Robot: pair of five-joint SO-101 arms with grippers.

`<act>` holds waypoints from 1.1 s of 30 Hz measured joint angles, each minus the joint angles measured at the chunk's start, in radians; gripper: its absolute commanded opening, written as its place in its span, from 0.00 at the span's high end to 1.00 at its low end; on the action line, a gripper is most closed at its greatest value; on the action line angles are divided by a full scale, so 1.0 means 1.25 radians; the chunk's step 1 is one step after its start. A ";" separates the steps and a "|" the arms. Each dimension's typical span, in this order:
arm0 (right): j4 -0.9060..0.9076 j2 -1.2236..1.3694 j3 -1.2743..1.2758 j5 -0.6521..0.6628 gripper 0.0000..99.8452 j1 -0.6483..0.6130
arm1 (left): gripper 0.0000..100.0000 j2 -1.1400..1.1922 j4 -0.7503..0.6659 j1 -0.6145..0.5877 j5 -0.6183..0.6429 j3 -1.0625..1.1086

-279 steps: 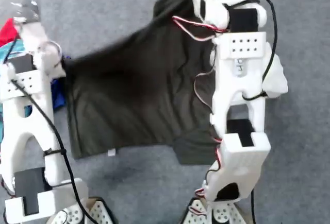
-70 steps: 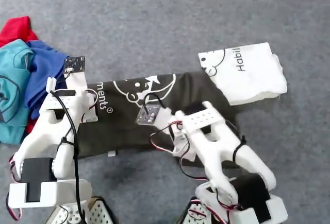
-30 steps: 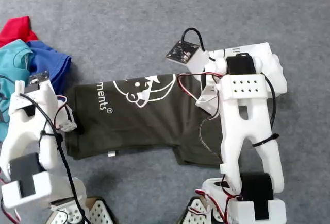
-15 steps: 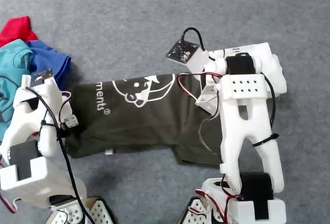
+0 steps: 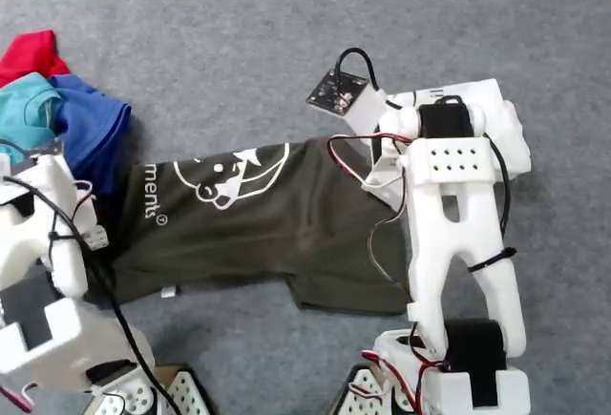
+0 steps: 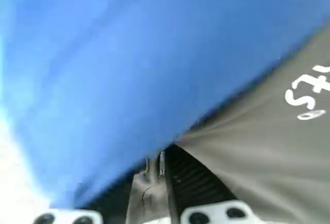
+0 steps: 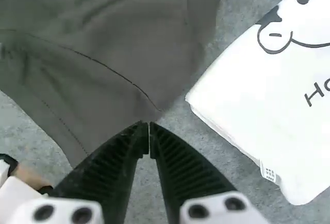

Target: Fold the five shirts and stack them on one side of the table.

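**Base:** What worries you?

**Me:** Overstretching the dark olive cotton T-shirt (image 5: pixel 248 224): I'd judge a hem could slip. It lies mid-table, long axis crosswise, print toward my left, between folded white shirt (image 7: pixel 268 95) and crumpled blue shirt (image 5: pixel 86 134).

**Base:** Grips?

**Me:** My left gripper (image 6: pixel 162 165) clamps an end, fingers together on cloth; my right gripper is shut and empty above the other end.

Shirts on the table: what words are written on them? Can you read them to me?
Dark olive cotton shirt: white lettering beside a cartoon drawing; only a word's end shows, so no whole word reads.
Left wrist view: same lettering, too blurred to read.
Folded white cotton shirt: dark letters cut off at the picture's edge, unreadable.
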 measured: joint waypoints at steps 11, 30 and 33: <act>0.000 0.000 0.000 0.000 0.99 -0.002 | 0.75 -0.124 0.179 -0.012 0.032 -0.080; 0.000 0.000 0.000 0.000 0.99 0.000 | 0.76 0.527 0.052 0.041 -0.026 -0.835; 0.000 0.000 0.000 0.000 0.99 -0.001 | 0.82 0.682 0.109 -0.005 -0.026 -1.056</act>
